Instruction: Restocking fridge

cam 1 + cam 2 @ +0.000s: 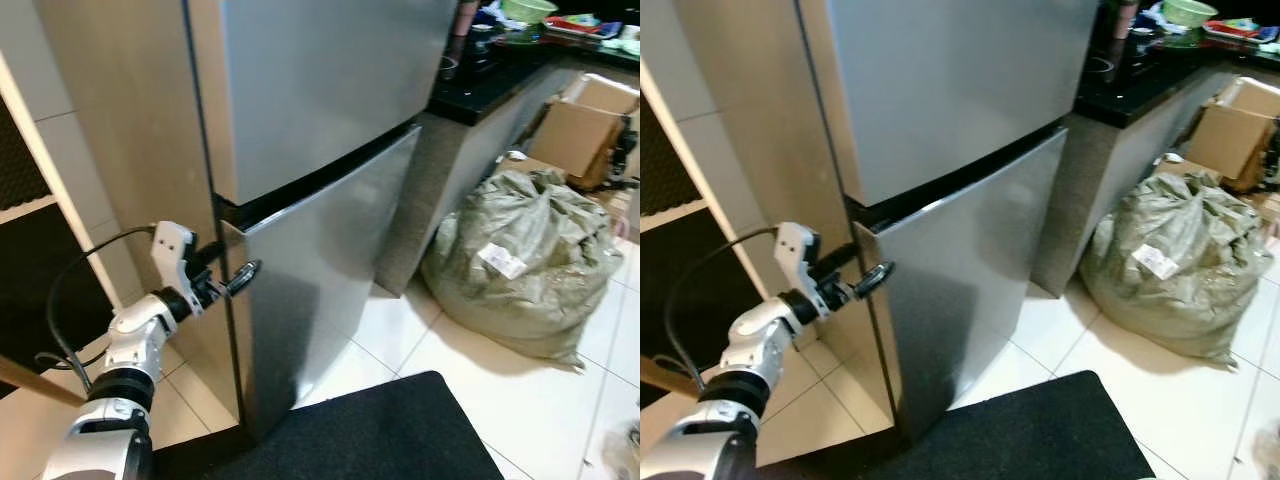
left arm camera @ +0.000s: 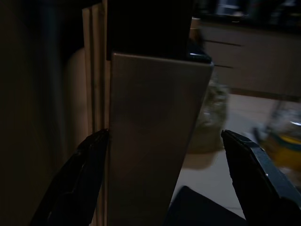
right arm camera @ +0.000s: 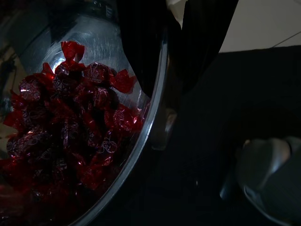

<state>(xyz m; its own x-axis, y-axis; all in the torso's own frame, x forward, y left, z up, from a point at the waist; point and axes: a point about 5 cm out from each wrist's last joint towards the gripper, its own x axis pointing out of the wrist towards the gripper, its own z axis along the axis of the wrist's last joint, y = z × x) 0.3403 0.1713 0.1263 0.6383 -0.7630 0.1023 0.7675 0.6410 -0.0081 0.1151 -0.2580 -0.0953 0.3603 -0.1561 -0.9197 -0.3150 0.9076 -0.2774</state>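
Straddling the lower fridge door's left edge, left claw is spread wide; right claw is holding a bowl of red sweets. Door barely opening; restocking not begun.

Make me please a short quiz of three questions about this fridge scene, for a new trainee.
1. True or false: the lower fridge door is wide open.
2. The left gripper is at: A) the door's edge, B) the green sack, C) the cardboard box.
3. What fills the clear bowl at the right gripper?

Key: 1 false, at most barely ajar; 2 A, jaws open astride it; 3 red-wrapped candies.
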